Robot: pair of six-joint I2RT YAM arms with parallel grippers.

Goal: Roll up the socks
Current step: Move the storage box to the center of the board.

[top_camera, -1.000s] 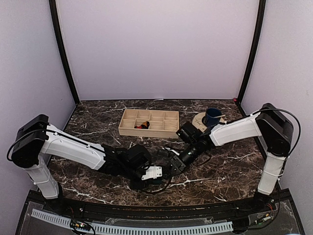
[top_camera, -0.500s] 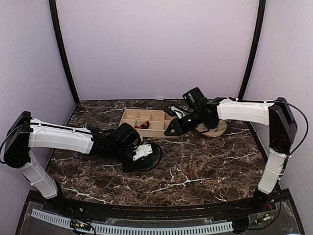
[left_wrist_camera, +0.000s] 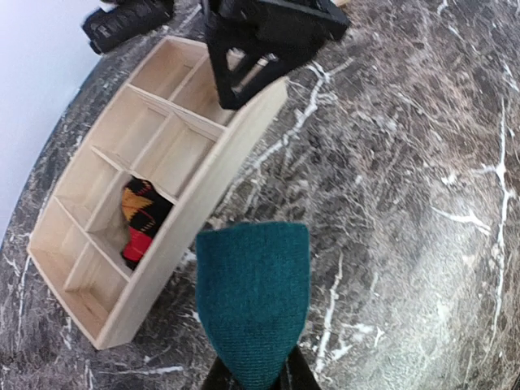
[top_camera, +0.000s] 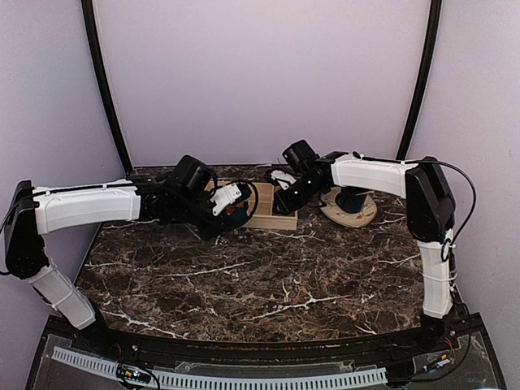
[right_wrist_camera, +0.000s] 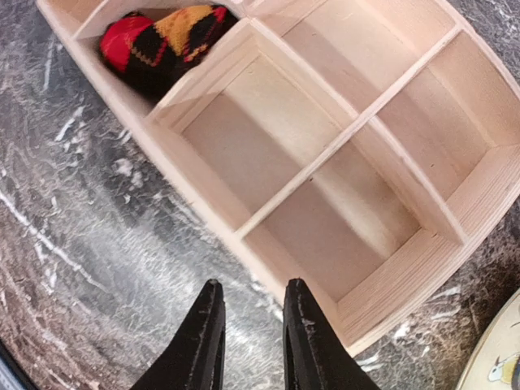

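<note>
- Socks are split up: the teal sock [left_wrist_camera: 253, 301] is outside the wooden tray [left_wrist_camera: 213, 188], and the argyle sock [left_wrist_camera: 143, 218] is inside it.
- The teal sock is a compact bundle just beside the tray's near long wall, towards the tray's left end, over the marble table [top_camera: 284, 276].
- The left gripper [left_wrist_camera: 252, 375] is clamped on the teal sock's lower end. Its two dark fingers press in from either side, and the rest of the bundle stands out beyond the fingertips.
- The argyle sock, black with orange and red diamonds, is bunched in a compartment in the row along that same near wall, one in from the tray's left end. It fills most of that compartment.
- The right gripper [right_wrist_camera: 250, 337] hangs over the table just outside the tray's near wall, towards the tray's right end. Its jaws stand a little apart with nothing between them.
- The tray compartments under the right wrist camera are bare wood.
- A dark blue cup [top_camera: 352, 197] sits on a round plate [top_camera: 361, 216] to the right of the tray, partly behind the right arm.
</note>
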